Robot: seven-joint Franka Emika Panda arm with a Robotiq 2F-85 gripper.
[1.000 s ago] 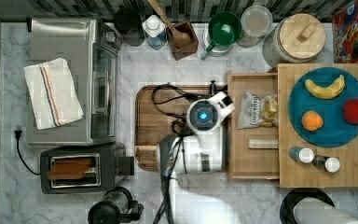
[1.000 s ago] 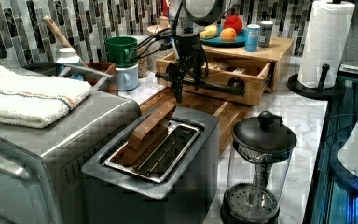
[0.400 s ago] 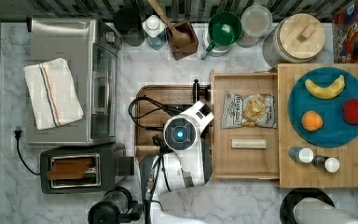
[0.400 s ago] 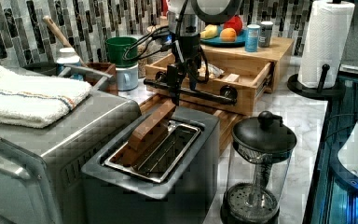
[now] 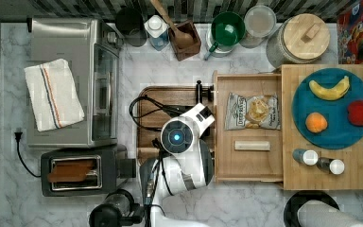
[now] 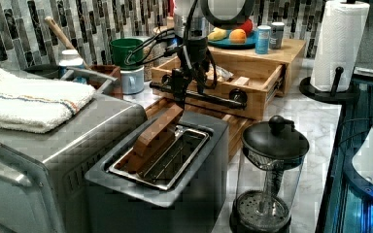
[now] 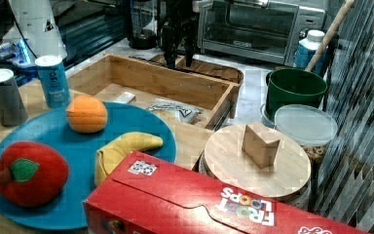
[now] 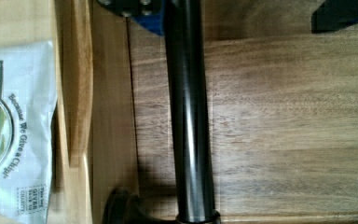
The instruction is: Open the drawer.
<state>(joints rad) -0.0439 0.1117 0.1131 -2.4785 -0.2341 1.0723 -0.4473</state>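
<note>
Jaws: we are seeing the gripper (image 6: 183, 92) pointing down with its jaws standing wide, one blue-padded finger (image 8: 147, 21) lying against the bar and the other well off it, so nothing is being clamped.
Between the jaws: the black bar handle (image 8: 189, 116) is passing through the gap, running across the drawer front on its black posts.
Under the jaws: we are looking at the dark brown wooden tray (image 8: 284, 116), which is lying below the handle.
Just beyond the handle: the drawer (image 5: 248, 161), a light bamboo box, is standing pulled well out of its cabinet, its front panel just beside the padded finger.
Inside the drawer: a silver chip bag (image 5: 252, 111) is lying flat near the front panel, and a small pale wooden block (image 5: 251, 145) is lying beside it on the drawer floor.
Past the drawer: on the cabinet top a blue plate (image 5: 335, 137) is carrying a banana (image 5: 329, 90), an orange (image 5: 316, 122) and a red apple (image 5: 360, 112); two shakers (image 5: 305, 156) are standing just beside the plate.
On the jaws' other side: beyond the tray a toaster (image 5: 75, 170) and a toaster oven (image 5: 66, 47) are sitting, the oven bearing a folded towel (image 5: 53, 94).
Farthest off: we are noting a green mug (image 5: 227, 28), a jar with a wooden lid (image 5: 305, 38) and a red cereal box (image 7: 199, 204) near the tiled wall.
</note>
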